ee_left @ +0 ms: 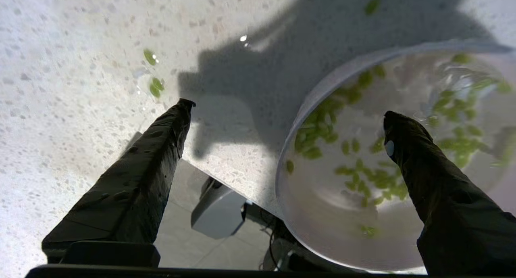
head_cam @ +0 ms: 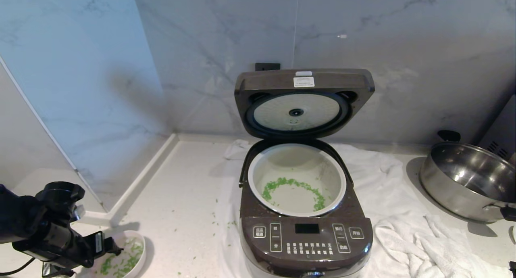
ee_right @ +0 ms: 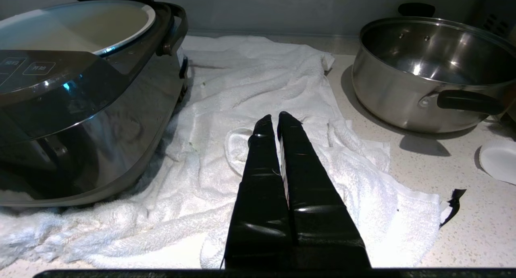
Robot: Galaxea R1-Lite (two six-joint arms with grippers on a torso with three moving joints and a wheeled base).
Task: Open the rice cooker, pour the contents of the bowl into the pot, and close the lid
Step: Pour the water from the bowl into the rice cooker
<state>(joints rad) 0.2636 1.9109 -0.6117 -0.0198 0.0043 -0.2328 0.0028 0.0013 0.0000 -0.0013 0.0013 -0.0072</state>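
The rice cooker sits on a towel with the pot in it, its lid raised behind; the bowl lies to the cooker's front-left, a steel pan to its right.

Grey marble wall, speckled countertop

One rice cooker, one pot, one bowl, one steel pan, one white towel.
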